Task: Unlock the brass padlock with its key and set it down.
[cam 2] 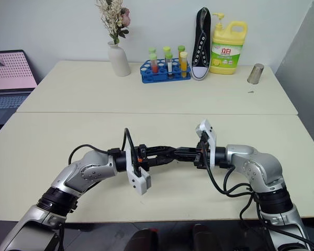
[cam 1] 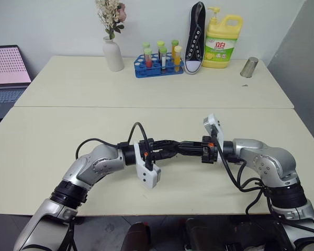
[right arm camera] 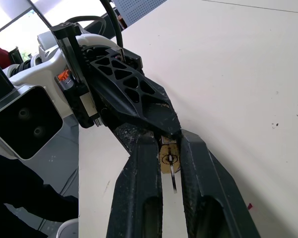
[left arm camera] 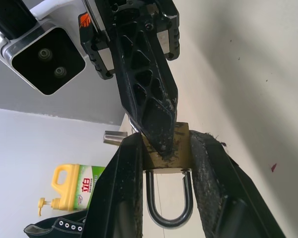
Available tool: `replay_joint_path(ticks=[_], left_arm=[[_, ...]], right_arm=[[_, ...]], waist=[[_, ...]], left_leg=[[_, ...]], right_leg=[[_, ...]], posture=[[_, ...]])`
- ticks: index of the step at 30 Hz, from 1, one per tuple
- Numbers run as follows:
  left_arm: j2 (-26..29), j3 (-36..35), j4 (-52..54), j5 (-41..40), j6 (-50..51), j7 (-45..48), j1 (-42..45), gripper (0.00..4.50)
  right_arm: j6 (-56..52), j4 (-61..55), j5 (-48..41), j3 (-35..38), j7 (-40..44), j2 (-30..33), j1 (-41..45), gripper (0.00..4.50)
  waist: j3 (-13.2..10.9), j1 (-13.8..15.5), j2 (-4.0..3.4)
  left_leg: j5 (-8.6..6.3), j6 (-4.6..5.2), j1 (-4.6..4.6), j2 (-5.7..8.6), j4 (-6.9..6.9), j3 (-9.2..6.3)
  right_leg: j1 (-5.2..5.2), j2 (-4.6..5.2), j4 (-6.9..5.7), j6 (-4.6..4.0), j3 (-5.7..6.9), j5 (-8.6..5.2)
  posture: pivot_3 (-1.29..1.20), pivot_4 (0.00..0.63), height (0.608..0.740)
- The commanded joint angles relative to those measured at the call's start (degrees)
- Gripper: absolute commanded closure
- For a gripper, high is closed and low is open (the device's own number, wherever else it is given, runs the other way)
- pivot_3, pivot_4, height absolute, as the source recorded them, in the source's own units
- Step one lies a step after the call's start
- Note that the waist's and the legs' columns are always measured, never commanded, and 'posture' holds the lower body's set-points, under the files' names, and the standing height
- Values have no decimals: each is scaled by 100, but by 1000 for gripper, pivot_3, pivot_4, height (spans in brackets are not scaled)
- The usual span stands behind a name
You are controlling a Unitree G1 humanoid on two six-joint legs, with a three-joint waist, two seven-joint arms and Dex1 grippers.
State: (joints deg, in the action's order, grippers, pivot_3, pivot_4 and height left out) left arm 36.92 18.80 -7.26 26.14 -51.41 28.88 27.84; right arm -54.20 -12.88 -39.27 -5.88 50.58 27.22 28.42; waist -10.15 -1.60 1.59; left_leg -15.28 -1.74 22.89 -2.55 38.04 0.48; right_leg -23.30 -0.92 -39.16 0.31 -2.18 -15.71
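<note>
My two grippers meet tip to tip above the middle of the table (cam 1: 68, 125). The left gripper (left arm camera: 167, 144) is shut on the brass padlock (left arm camera: 181, 135), gripping its golden body by the sides. The silvery shackle (left arm camera: 169, 218) hangs open beyond the fingers. In the right wrist view the padlock's keyhole face (right arm camera: 169, 157) shows between the right gripper's fingers (right arm camera: 139, 168). The thin silvery key (right arm camera: 174, 181) stands out from that face. The right gripper (right arm camera: 171, 141) is shut on the padlock's body. In the eye views the padlock and key are hidden between the black fingertips.
Along the table's far edge stand a white vase with dried flowers (cam 1: 113, 52), a blue rack of test tubes (cam 1: 158, 65), a black sneaker (cam 1: 195, 39), a yellow detergent bottle (cam 1: 222, 42) and a metal cup (cam 1: 249, 67). A laptop (cam 1: 8, 73) sits at far left.
</note>
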Motion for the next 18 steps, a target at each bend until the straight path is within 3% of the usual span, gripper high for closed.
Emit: replay_joint_path(ticks=[1,4,11,15,18], left_arm=[[-25,-90,152,-175,-33,-68,75,3537],[-73,-64,161,-381,40,5,81,3537],[147,-133,486,-740,154,264,-176,1249],[250,-193,893,-1290,578,516,-394,1222],[281,-339,1299,-1698,1015,623,-622,1882]], right_arm=[[24,-164,-193,19,170,-4,131,4367],[35,-147,-186,12,216,15,164,4367],[184,26,-12,39,173,32,273,4367],[322,165,107,29,201,88,323,4367],[461,256,239,-2,220,109,366,4367]], waist=[[0,0,0],[0,0,0],[0,-9,0],[0,-5,0],[0,-5,0]], left_leg=[[0,0,0,0,0,0],[0,0,0,0,0,0],[0,0,0,0,0,0],[0,0,0,-2,-1,0],[0,0,-1,0,0,0]], right_leg=[[0,0,0,0,0,0],[0,0,0,0,0,0],[0,0,0,0,-1,0],[0,1,0,0,0,0],[0,0,0,0,-1,0]], posture=[[0,150,740],[0,150,740],[0,150,740],[0,150,740],[0,150,740]])
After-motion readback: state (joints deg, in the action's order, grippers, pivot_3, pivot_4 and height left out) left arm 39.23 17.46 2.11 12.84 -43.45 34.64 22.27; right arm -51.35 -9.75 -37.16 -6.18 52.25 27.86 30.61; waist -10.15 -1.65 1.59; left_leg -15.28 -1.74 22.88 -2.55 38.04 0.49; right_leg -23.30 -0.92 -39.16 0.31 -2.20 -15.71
